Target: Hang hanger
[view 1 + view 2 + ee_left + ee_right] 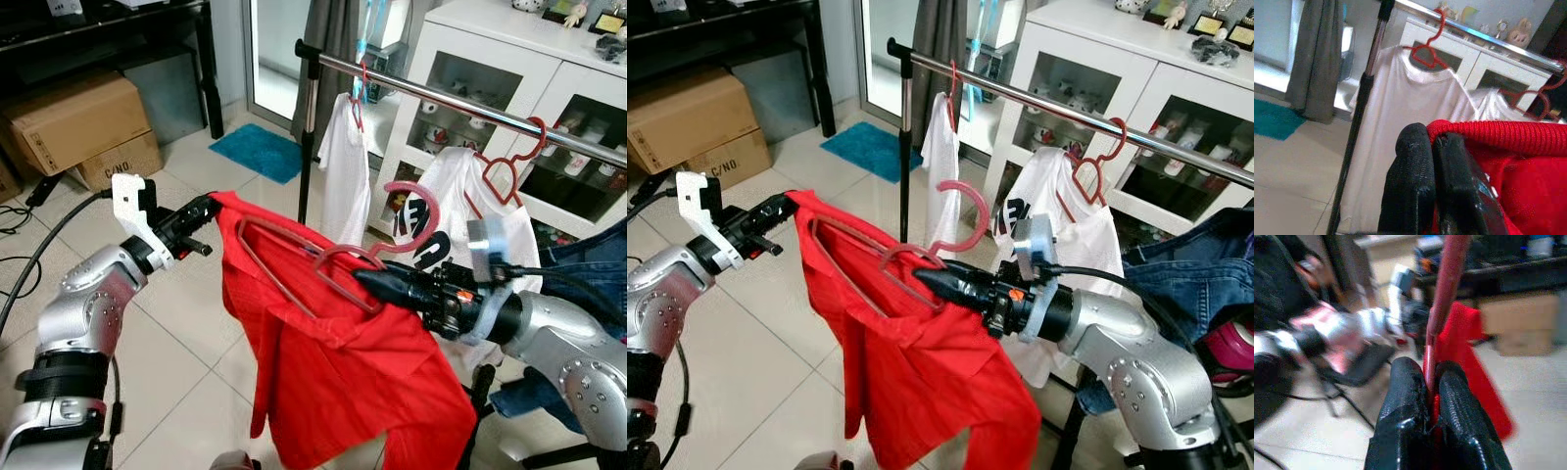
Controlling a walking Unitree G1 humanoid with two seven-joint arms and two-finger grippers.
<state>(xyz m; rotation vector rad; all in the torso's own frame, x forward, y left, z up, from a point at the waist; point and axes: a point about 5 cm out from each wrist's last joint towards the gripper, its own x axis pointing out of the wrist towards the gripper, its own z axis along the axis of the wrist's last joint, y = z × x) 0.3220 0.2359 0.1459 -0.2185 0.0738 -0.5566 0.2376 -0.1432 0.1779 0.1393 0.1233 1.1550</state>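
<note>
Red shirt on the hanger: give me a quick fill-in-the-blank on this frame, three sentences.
1. The left gripper is shut on the edge of the ____ shirt.
2. The right gripper is shut on the pink ____, below its hook.
3. On the metal rail already hang ____ white shirts on red hangers.

Missing words: red; hanger; two

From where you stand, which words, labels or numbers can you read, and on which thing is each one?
"C/NO": black print on the lower cardboard box.
White T-shirt on the rail: black print, partly hidden, unreadable.
Items inside the white cabinet: too small to read.
</note>
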